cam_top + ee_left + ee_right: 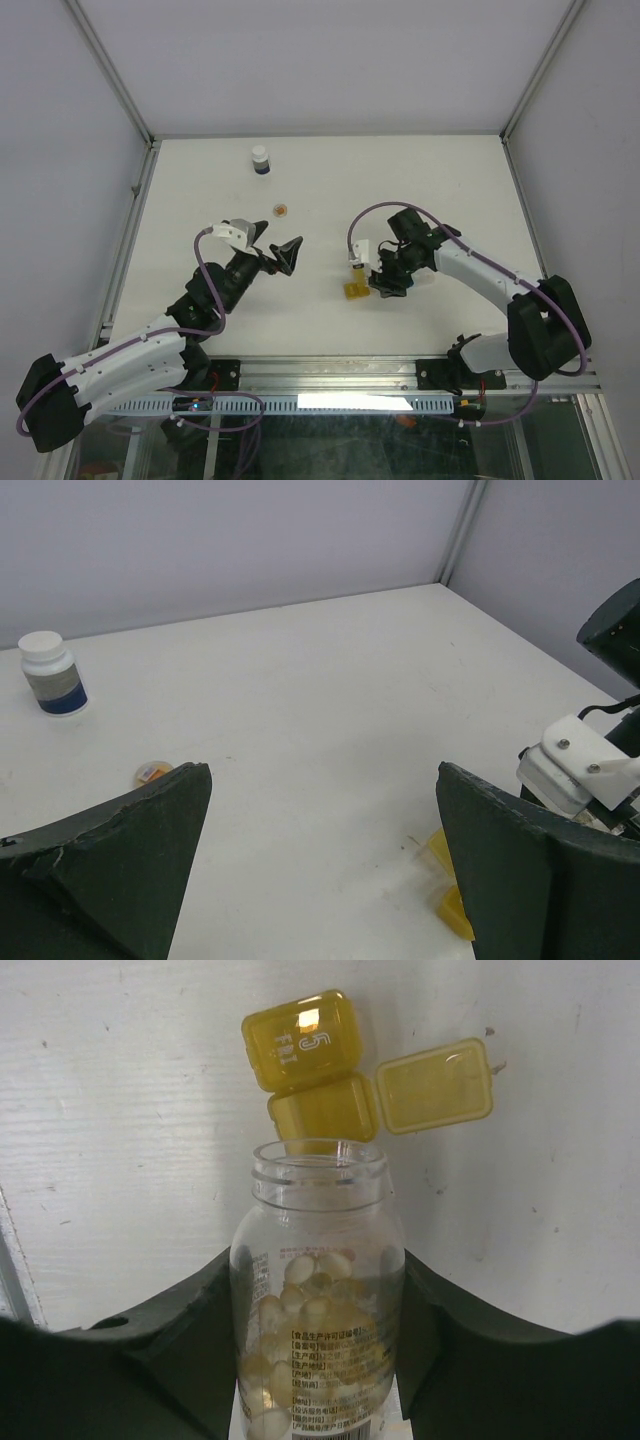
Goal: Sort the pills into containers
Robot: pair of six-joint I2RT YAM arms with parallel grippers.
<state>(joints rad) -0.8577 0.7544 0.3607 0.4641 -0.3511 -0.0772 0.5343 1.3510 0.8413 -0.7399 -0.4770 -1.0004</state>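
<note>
My right gripper [318, 1305] is shut on a clear, uncapped bottle [318, 1260] of pale yellow pills [300, 1270], its mouth pointing at the yellow containers. One yellow container [322, 1110] is open with its lid [435, 1085] flipped right. A closed one marked FRI [300, 1040] lies just beyond it. In the top view my right gripper [383, 277] holds the bottle [356, 268] just above the yellow containers [354, 291]. My left gripper [272, 245] is open and empty above the table, left of them [322, 780]. Teal and clear containers are partly hidden behind my right gripper.
A small white bottle with a dark blue band [260, 160] stands at the back of the table [53, 673]. A small orange disc [281, 209] lies in front of it [153, 772]. Grey walls and metal posts enclose the white table [450, 190].
</note>
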